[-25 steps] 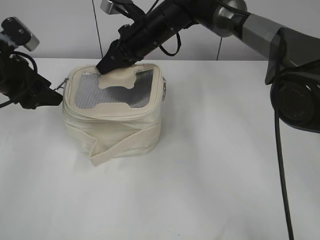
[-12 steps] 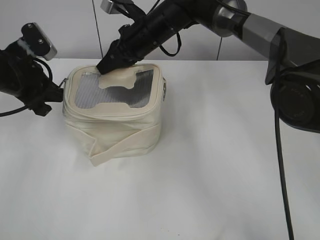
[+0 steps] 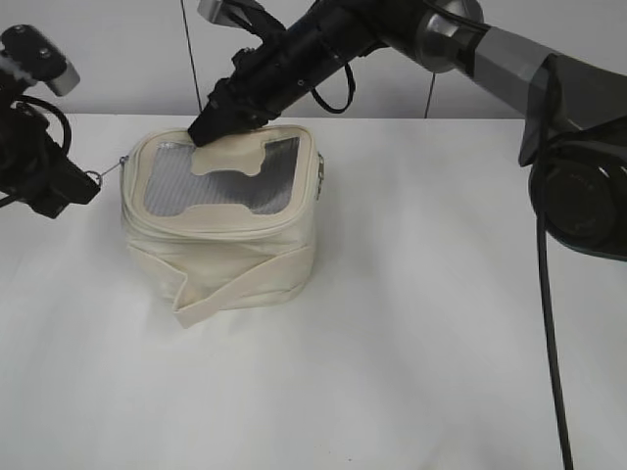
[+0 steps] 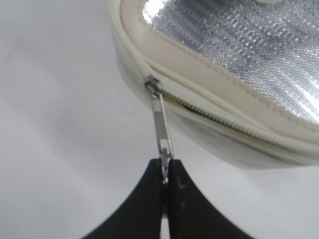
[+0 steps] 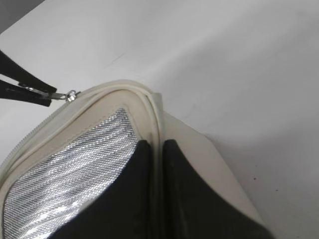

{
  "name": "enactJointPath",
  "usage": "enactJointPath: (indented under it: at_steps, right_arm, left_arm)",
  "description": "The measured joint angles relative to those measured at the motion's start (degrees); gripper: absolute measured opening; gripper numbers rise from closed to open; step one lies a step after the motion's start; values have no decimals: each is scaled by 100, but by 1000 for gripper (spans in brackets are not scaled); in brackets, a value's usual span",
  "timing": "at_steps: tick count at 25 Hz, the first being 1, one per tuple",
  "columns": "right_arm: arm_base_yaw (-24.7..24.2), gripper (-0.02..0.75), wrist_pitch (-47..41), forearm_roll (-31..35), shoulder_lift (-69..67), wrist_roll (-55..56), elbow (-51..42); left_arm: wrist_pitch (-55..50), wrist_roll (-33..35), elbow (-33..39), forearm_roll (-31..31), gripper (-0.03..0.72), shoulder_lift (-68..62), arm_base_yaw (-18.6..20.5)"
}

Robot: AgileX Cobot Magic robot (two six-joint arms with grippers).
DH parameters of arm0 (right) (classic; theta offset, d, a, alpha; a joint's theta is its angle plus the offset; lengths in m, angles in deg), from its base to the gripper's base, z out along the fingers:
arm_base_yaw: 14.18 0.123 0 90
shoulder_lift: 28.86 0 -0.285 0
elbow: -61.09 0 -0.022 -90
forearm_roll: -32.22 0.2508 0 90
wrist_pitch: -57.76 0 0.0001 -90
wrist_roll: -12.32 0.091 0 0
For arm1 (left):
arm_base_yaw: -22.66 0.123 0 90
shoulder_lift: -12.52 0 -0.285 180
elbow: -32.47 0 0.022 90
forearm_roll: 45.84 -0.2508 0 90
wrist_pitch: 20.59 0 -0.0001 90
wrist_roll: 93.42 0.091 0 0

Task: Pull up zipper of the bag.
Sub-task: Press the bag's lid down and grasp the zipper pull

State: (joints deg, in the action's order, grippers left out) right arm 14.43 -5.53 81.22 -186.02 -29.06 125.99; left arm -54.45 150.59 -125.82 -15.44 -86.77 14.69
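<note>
Now the bag (image 3: 220, 230) sits on the white counter (image 3: 411, 333), the left end effector (image 4: 164, 175) pinches the zipper (image 4: 209, 115) pull beside it, the right end effector (image 5: 155, 164) grips its rim, so pulling probably comes next.

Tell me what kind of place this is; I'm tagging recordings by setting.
Probably a robotics lab or test bench, not a home: a bare white table against a plain grey wall, two black robot arms, and one cream bag set out alone.

The bag (image 4: 239, 94) runs off the left wrist frame's right edge; the right gripper (image 5: 155, 149) covers part of its rim.
</note>
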Motion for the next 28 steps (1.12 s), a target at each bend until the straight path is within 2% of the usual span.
enactJointPath:
  at_steps: [6, 10, 15, 23, 25, 28]
  right_arm:
    - [0, 52, 45, 0, 0, 298, 0]
    - [0, 52, 45, -5, 0, 354, 0]
    - [0, 52, 45, -10, 0, 383, 0]
    - [6, 51, 32, -4, 0, 396, 0]
    - [6, 51, -47, -4, 0, 396, 0]
    - [-7, 56, -83, 0, 0, 402, 0]
  left_arm:
    - [-366, -361, 347, -70, -8, 415, -42]
    - [-313, -381, 901, 7, -8, 636, -388]
    - [-144, -399, 1260, 397, -8, 782, -1145]
    - [1478, -430, 1311, 971, -8, 782, -3005]
    - [1693, -447, 1311, 985, -8, 782, -3179]
    - [1614, -699, 1318, 1036, 5, 782, -3124]
